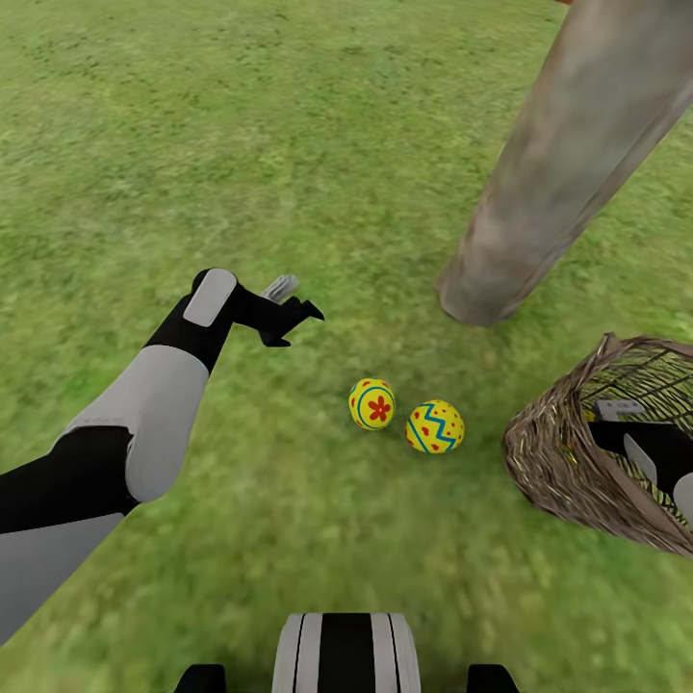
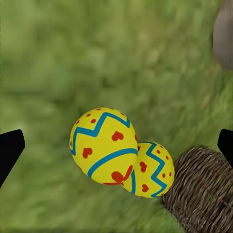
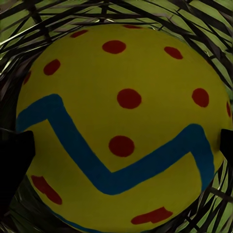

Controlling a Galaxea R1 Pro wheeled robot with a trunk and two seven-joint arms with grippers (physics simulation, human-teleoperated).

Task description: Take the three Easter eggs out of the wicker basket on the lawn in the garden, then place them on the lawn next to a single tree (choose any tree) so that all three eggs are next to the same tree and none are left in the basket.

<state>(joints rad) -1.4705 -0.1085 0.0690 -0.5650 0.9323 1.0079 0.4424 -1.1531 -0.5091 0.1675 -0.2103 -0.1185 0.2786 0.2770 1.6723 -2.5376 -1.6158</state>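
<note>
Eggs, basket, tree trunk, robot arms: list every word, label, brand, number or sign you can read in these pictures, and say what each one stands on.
None: no readable text in any view.
The Easter eggs carry only painted blue zigzags, red flowers, hearts and dots, no letters or numbers.
The wicker basket, the tree, the lawn and the left gripper bear no label or marking.

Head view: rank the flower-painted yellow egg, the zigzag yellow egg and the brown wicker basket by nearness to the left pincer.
1. Flower-painted yellow egg, just beyond the left pincer.
2. Zigzag yellow egg, beside it, basket side.
3. Brown wicker basket, far right.
</note>
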